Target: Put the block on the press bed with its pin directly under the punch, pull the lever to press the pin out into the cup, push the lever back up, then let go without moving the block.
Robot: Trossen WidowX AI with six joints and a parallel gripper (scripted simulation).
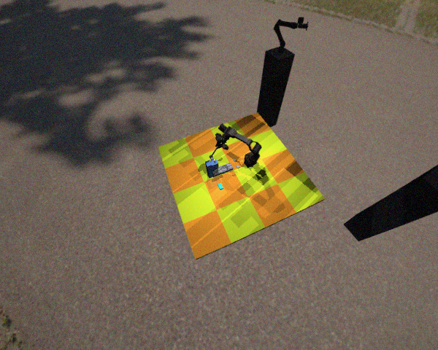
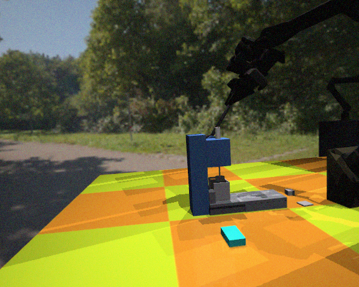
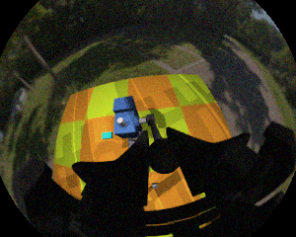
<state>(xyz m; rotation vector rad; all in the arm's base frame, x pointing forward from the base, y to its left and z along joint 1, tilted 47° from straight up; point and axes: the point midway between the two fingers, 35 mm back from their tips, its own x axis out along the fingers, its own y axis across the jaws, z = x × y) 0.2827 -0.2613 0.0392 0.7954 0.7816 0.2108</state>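
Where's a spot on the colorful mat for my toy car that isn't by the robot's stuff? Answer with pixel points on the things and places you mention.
There looks to be room on the mat's near-left part in the exterior view, left of the cyan block (image 1: 220, 186) (image 2: 233, 235) (image 3: 107, 135). It's crowded around the blue press (image 1: 212, 168) (image 2: 198, 176) (image 3: 124, 118), where the gripper holds the lever.

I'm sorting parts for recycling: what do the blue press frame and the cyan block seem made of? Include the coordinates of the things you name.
Press frame (image 1: 212, 168) (image 2: 198, 176) (image 3: 124, 105): perhaps painted metal or plastic, matte, evenly blue.
Cyan block (image 1: 220, 186) (image 2: 233, 234) (image 3: 107, 135): possibly plastic, smooth, uniformly coloured.
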